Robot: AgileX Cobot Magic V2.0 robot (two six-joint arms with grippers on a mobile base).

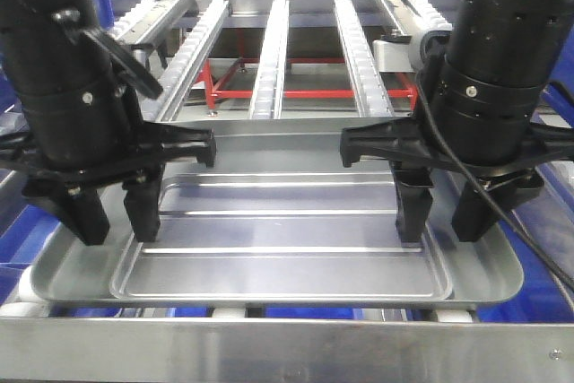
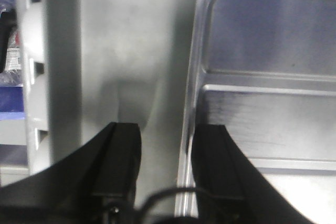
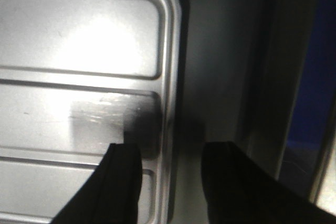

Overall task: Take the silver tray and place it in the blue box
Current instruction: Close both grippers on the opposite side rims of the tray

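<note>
- Roller rails [image 1: 269,51] out back; silver tray [image 1: 287,230] lies crosswise, long axis left-right.
- My left end effector [image 1: 114,226] and right end effector [image 1: 441,221] hang over one short end each (both wide, nothing gripped).

Front camera sitting high at 6 o'clock side of silver tray [image 1: 296,230], facing 12 o'clock, tilting down, close. Left wrist camera staring down past left claw [image 2: 165,166], very near tray's 9 o'clock rim. Right wrist camera hugging 3 o'clock rim behind right claw [image 3: 170,182]. All three sharing tray.
</note>
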